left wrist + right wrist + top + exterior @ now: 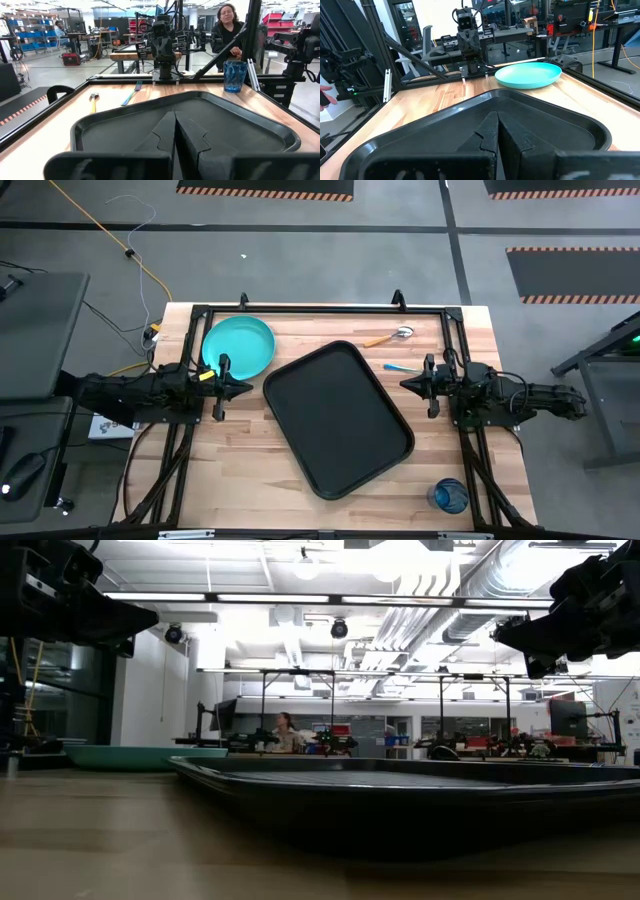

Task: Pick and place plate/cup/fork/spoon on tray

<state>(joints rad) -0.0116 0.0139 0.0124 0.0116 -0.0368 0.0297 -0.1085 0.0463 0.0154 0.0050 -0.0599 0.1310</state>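
The black tray lies slantwise in the middle of the table. The turquoise plate rests flat at the far left. The spoon and the fork lie on the table at the far right. The blue cup stands upright near the front right corner. My left gripper hovers shut at the tray's left side, next to the plate. My right gripper hovers shut at the tray's right side, beside the fork. Both are empty.
A black metal frame runs along the table's far edge and sides. Bare wood shows at the near left. A person sits beyond the table's right side.
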